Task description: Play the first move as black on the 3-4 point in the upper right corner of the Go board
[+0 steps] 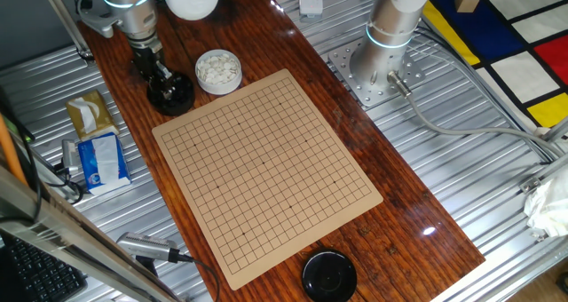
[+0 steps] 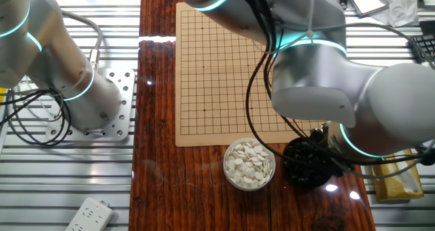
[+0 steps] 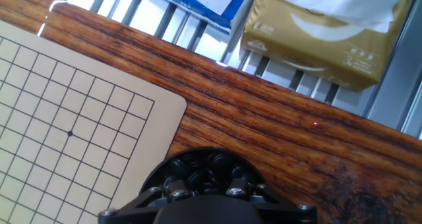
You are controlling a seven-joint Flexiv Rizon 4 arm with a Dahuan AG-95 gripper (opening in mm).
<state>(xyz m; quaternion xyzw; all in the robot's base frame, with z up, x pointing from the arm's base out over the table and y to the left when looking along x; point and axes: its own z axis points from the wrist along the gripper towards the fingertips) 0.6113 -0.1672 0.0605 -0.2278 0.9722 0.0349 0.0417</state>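
Gripper over the bowl of black stones

The gripper (image 1: 167, 82) hovers over the black bowl (image 3: 206, 172) full of black stones (image 3: 217, 161), just off the Go board (image 1: 266, 164) corner; I cannot tell whether its fingers are spread or pinching. Beside it sits the bowl of white stones (image 1: 217, 71). Beyond, a tissue pack (image 3: 323, 33) lies off the table (image 1: 408, 204).

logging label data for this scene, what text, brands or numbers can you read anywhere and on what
None can be read as words.
Gold tissue pack: small print on its front and side, too blurred to read.
Blue and white packet: markings too small to read.
Go board: grid lines and dots only, no characters.
Bowl of white stones and bowl of black stones: no labels visible.
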